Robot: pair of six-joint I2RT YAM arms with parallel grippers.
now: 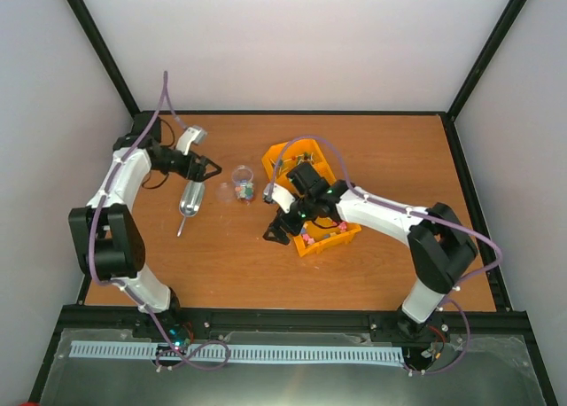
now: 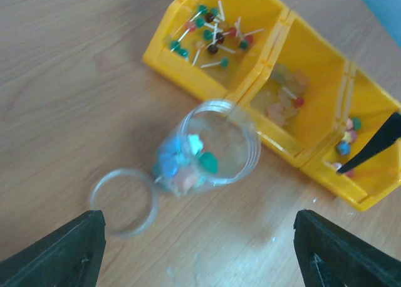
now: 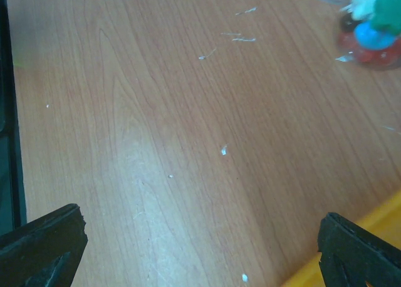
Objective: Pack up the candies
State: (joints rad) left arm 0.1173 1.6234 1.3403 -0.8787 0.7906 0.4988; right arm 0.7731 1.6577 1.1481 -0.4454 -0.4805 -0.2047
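A small clear jar [image 1: 242, 183] stands on the wooden table, and the candies [image 2: 185, 161] fill its lower part in blue, green, pink and white. More candies [image 2: 348, 140] lie in the end compartment of the yellow bins [image 2: 294, 152]. My left gripper [image 2: 200, 255] hangs open just short of the jar with nothing between its fingers. In the top view my left gripper [image 1: 211, 168] is to the left of the jar. My right gripper [image 3: 200, 249] stands open over bare wood beside the bins. The jar [image 3: 373, 24] shows at the top right of the right wrist view.
A clear round lid [image 2: 122, 199] lies flat beside the jar. A silver metal scoop [image 1: 190, 202] rests on the table below my left gripper. The other bin compartments hold lollipops [image 2: 213, 33] and pale gummy pieces [image 2: 282, 93]. The right arm [image 1: 381, 213] reaches across the bins.
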